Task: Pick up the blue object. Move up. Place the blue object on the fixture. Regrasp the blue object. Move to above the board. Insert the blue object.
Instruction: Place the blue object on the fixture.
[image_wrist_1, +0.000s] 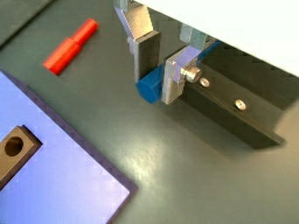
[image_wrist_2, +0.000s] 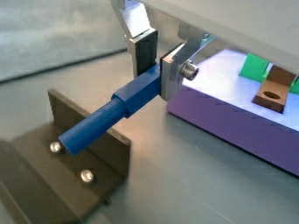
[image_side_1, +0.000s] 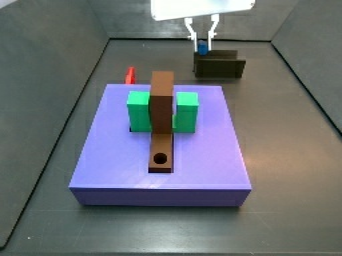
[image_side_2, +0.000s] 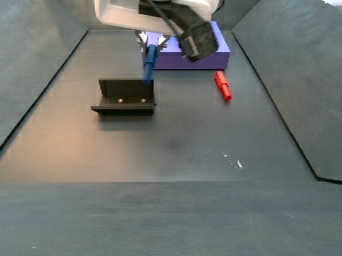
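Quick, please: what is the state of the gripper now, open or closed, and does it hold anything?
Gripper: jaws closed on the slim bright-blue rod, whose other end hangs over the dark notched fixture, beside the lavender board.

no text, label, brand, number or sign can be read in any view. the gripper, above the fixture with the blue object between its fingers, bears no lettering. the board, its brown strip and green blocks are plain, as is the red piece.
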